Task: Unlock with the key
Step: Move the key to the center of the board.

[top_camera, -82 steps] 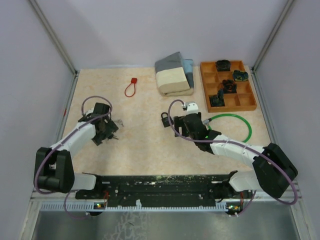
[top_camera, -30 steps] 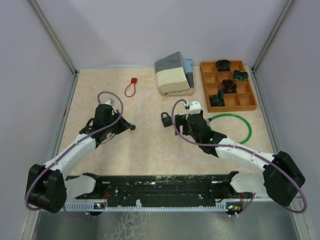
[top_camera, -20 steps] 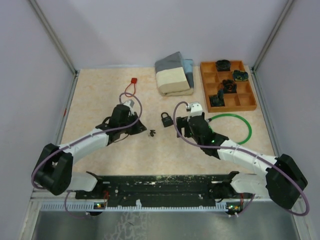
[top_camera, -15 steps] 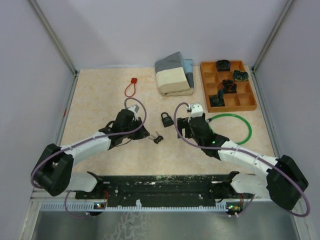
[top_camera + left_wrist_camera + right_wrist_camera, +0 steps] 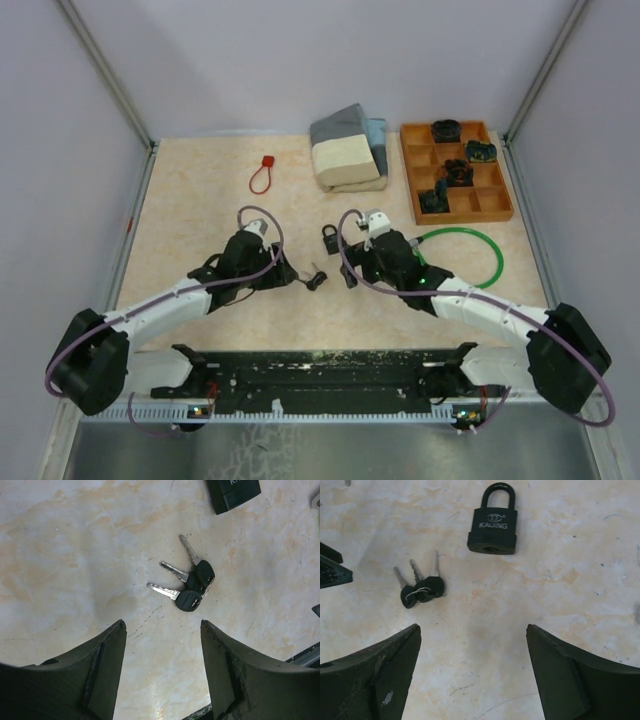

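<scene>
A bunch of three black-headed keys (image 5: 315,277) lies loose on the table, just below-left of the black padlock (image 5: 329,238). The left wrist view shows the keys (image 5: 192,587) a short way ahead of my left gripper (image 5: 162,625), which is open and empty over bare table. Only the padlock's (image 5: 232,492) corner shows at the top there. My right gripper (image 5: 472,627) is open too, hovering with the keys (image 5: 420,587) ahead to its left. The shut padlock (image 5: 493,527) lies flat straight ahead. From above, my left gripper (image 5: 290,278) and right gripper (image 5: 350,274) flank the keys.
A red loop tie (image 5: 262,175) lies at the back left. Folded grey and cream pads (image 5: 348,150) sit at the back centre. Beside them is a wooden compartment tray (image 5: 490,200) with small black parts. A green cable ring (image 5: 497,255) lies beside my right arm.
My left arm swept right carrying the keys, set them down near the padlock, opened and drew back a little. My right gripper shifted slightly left toward the keys.
</scene>
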